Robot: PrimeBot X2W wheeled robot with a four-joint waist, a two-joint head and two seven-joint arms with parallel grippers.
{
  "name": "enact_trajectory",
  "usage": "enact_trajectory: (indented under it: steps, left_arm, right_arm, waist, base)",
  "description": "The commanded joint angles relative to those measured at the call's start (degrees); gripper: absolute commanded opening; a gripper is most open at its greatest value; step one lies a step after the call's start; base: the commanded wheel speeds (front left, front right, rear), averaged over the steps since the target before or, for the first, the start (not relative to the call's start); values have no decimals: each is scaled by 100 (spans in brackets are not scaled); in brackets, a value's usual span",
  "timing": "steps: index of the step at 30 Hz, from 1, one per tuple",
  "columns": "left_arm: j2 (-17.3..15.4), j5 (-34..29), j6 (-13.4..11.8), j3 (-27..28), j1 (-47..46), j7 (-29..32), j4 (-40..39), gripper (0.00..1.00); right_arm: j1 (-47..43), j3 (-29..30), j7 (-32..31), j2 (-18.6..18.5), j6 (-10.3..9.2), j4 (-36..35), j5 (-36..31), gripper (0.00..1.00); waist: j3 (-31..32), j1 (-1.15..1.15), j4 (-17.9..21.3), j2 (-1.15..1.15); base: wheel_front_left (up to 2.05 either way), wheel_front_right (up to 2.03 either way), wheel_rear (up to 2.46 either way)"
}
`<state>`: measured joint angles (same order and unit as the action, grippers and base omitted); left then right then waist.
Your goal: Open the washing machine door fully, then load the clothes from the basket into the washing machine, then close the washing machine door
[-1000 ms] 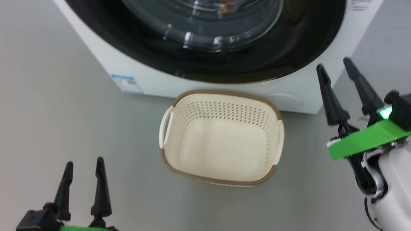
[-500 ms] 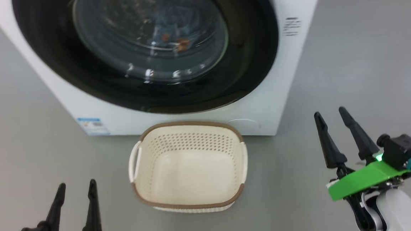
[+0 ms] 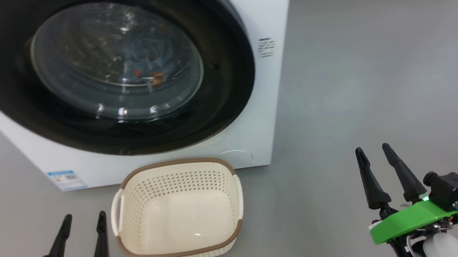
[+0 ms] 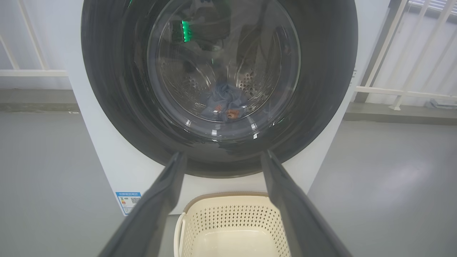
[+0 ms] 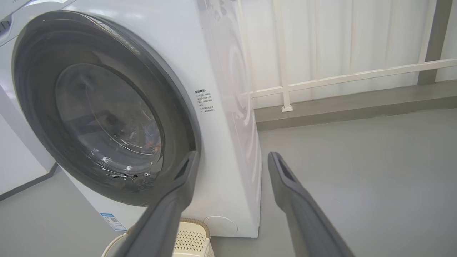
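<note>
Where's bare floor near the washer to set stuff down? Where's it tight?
Widest: floor right of the washing machine, between the basket and the right gripper. Smaller patch: between the blue label, basket and left gripper. Tight: the basket sits close under the closed washing machine door.

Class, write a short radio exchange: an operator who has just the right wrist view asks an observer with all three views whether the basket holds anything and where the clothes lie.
Operator: From the right wrist I catch just a corner of the basket. Is anything in it?
Observer: No. The head view looks straight down into the basket: bare cream bottom, no fabric.
Operator: Then where are the clothes?
Observer: In the left wrist view the clothes, blue with orange figures, lie low in the drum, behind the glass of the washing machine door.
</note>
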<state>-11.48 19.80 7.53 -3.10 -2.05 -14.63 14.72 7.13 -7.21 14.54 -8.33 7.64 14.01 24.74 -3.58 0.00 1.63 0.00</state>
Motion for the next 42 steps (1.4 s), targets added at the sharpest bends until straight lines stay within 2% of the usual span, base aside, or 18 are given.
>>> enact_trajectory:
  steps: [1, 15, 42]
  left_arm:
    - [-137, 32, -4, 239, -59, -37, -116, 100]
    - [-76, -48, -4, 495, 115, -37, -193, 100]
    - [26, -210, -4, 700, 162, -37, -249, 100]
  right_arm:
    - [-14, -80, 46, -14, -15, -154, -10, 100]
    - [-139, 13, 46, -80, -15, -215, -24, 100]
    - [-192, 90, 46, -39, -15, -252, -59, 100]
  waist:
    - [106, 0, 222, 0]
    - [165, 0, 641, 0]
    - [159, 0, 556, 0]
  base:
    - [0, 0, 0]
    - [0, 0, 0]
    - [0, 0, 0]
